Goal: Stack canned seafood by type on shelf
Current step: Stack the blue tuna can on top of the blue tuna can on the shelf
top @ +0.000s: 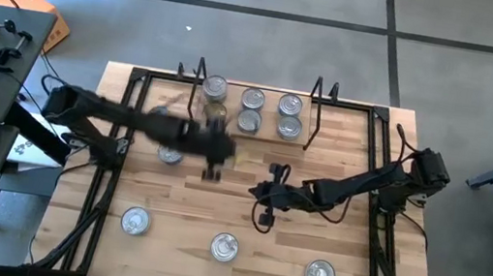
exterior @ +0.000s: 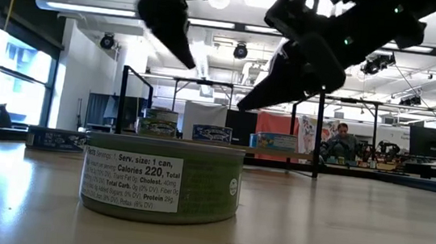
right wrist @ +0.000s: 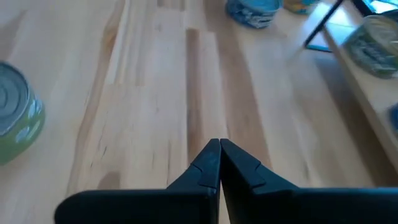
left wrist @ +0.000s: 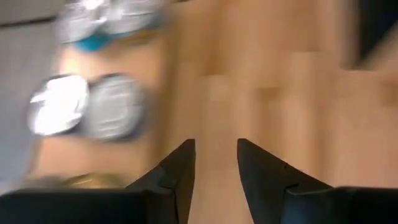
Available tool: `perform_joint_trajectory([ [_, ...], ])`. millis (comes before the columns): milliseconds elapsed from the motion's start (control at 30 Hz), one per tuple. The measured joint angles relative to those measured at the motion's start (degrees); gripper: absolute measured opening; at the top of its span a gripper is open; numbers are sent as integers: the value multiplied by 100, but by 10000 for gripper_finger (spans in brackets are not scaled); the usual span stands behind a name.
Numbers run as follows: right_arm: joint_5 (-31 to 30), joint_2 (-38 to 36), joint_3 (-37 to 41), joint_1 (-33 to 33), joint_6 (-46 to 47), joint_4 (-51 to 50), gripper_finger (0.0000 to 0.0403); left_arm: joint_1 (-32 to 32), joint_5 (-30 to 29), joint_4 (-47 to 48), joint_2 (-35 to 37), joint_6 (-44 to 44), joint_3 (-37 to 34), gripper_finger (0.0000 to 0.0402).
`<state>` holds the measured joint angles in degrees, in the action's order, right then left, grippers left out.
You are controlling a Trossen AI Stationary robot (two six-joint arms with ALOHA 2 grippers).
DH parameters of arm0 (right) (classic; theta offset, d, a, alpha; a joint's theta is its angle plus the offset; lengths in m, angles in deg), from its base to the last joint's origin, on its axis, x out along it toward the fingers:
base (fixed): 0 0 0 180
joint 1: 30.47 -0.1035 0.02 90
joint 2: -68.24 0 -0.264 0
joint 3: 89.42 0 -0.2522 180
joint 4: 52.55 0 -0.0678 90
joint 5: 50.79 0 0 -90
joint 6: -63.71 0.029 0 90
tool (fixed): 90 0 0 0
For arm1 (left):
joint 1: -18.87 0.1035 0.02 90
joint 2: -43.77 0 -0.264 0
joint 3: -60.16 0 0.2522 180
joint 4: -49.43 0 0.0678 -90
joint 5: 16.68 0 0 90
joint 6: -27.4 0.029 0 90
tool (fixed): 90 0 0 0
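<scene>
Canned seafood sits grouped on the shelf at the frame's upper centre, sorted by type; loose tins wait along the lower bench. Left gripper, fingers apart and empty, hovers just below the shelf. Right gripper rests pressed together, mid-frame.

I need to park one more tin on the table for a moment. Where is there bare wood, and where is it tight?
Free: the front right corner beside the right-hand tin, and the gaps between the three front tins. Tight: the shelf, packed with tins, and the middle strip, where the left claw and right claw hang.
</scene>
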<state>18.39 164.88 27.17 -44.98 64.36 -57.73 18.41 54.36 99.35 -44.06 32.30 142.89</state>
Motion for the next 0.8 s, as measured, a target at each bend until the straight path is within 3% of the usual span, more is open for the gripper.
perform_joint_trajectory([
  [133,29,196,0,27,193,131,0,-1109,296,-1153,1,-454,-987,103],
  [233,-303,380,0,-147,753,450,0,-1780,937,-2464,-2,-675,-1794,99],
  [333,-425,610,0,-413,1132,741,0,-2236,1652,-4013,-6,-1075,-2479,94],
  [433,-616,750,0,-644,1414,1099,0,-2454,1919,-5561,-113,-1577,-2999,85],
  [600,-858,803,-15,-914,1648,1354,0,-2528,1616,-6339,-555,-2090,-3272,61],
  [800,-1228,803,-70,-967,1594,1351,0,-2517,272,-5340,-664,-2487,-2962,36],
])
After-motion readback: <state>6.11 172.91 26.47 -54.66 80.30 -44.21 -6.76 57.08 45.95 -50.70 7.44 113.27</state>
